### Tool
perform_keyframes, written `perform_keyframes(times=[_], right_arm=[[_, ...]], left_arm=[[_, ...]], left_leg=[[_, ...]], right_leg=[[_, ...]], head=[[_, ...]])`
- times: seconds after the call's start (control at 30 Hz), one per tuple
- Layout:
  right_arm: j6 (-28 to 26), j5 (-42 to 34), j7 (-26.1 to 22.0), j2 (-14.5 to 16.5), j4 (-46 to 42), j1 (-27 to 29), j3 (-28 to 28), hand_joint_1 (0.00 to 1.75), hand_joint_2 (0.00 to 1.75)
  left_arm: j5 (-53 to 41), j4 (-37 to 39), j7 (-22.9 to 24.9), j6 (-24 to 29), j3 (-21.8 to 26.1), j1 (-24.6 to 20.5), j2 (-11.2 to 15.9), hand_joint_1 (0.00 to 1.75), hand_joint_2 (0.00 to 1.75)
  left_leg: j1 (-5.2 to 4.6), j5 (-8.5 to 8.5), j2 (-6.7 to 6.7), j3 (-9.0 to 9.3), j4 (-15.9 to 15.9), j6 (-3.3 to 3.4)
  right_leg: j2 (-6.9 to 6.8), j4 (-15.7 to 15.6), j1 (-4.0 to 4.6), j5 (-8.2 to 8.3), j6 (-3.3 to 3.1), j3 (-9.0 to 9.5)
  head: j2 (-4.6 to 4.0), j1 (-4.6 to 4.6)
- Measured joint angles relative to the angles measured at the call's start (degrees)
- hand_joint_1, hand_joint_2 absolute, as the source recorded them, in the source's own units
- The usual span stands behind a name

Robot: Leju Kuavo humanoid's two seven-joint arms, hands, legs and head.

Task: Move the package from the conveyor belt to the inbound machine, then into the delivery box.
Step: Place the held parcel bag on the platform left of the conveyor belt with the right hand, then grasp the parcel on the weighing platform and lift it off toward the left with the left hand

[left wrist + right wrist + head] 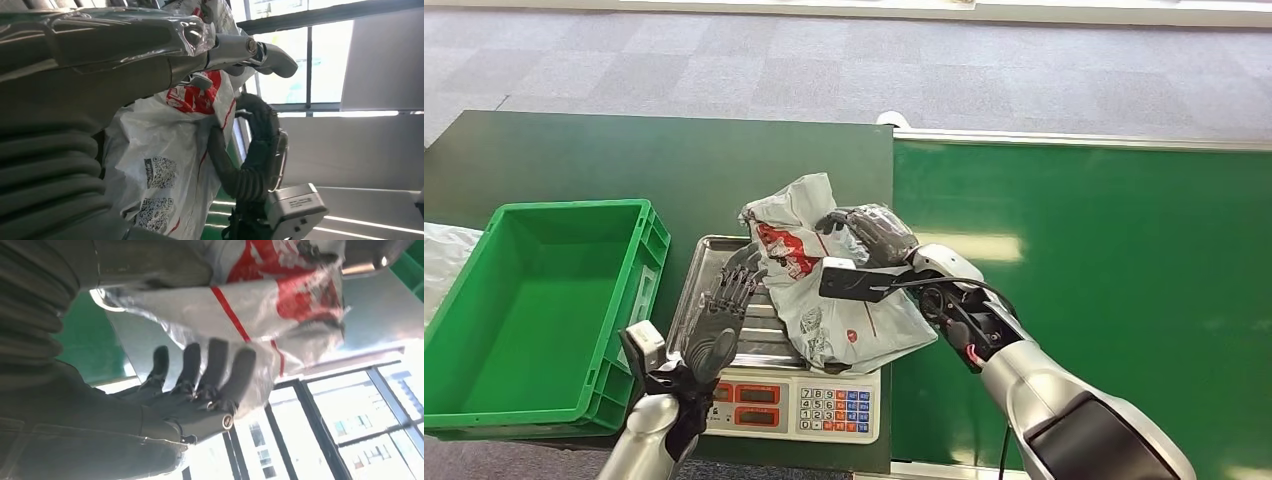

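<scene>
Right robot hand [874, 232] is open at the package's top; left robot hand [724, 315] is flat against its side, fingers apart, holding nothing. Package sits on my scale tray [709, 262], overhanging toward the belt [1084, 300]. Judging: belt-to-machine leg about done, bin [534, 300] leg still left. Long axis runs diagonally, from the surface's far edge toward its near-right corner.
</scene>
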Motion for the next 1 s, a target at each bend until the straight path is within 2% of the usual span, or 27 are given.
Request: perform_keyframes(times=[0.3,0.57,0.67,0.77,0.9,1.0], right_arm=[[0.6,-5.7,-5.4,0.5,-4.5,4.0,-8.8,0.00,1.75],[10.3,-12.9,-9.3,0.8,-14.3,11.3,-16.4,0.00,1.75],[11.6,-15.4,-9.5,0.8,-19.0,14.7,-18.7,0.00,1.75],[10.3,-16.8,-9.2,0.8,-24.7,18.7,-21.0,0.00,1.75],[4.2,-18.5,-6.6,0.9,-32.2,24.8,-24.4,0.00,1.75],[1.9,-21.2,-5.8,1.0,-38.0,30.3,-27.6,0.00,1.75]], left_arm=[[-2.3,3.4,0.1,-2.0,0.0,-3.2,0.2,0.00,1.75],[-3.8,3.7,0.6,-1.8,0.1,-3.1,0.1,0.00,1.75],[-3.8,3.2,0.9,-1.5,0.1,-2.4,0.0,0.00,1.75],[-3.7,1.9,1.5,-1.3,0.3,-1.4,-0.3,0.00,1.75],[-3.6,-0.2,2.4,-1.2,0.6,0.3,-0.6,0.00,1.75],[-3.3,-2.1,2.5,-0.8,0.9,1.6,-0.9,0.00,1.75]], left_leg=[[0.00,0.00,-0.01,0.00,0.0,0.00],[0.00,0.00,-0.01,-0.02,0.0,0.00],[0.00,0.00,-0.02,-0.02,0.0,0.00],[0.00,-0.01,-0.03,-0.03,0.0,0.00],[0.00,-0.02,-0.05,-0.03,0.0,0.00],[0.00,-0.04,-0.05,-0.05,0.0,0.00]], right_leg=[[0.00,0.0,0.00,0.00,0.00,0.02],[0.00,0.0,0.00,-0.01,0.00,0.01],[-0.01,0.0,0.00,-0.01,0.00,0.02],[-0.01,0.0,0.00,-0.01,0.00,0.02],[-0.03,0.0,0.00,-0.03,0.00,0.01],[-0.03,0.0,0.00,-0.04,0.00,-0.01]], head=[[0.00,0.02],[0.00,0.01],[0.00,0.01],[0.00,0.01],[0.00,0.02],[0.00,0.01]])
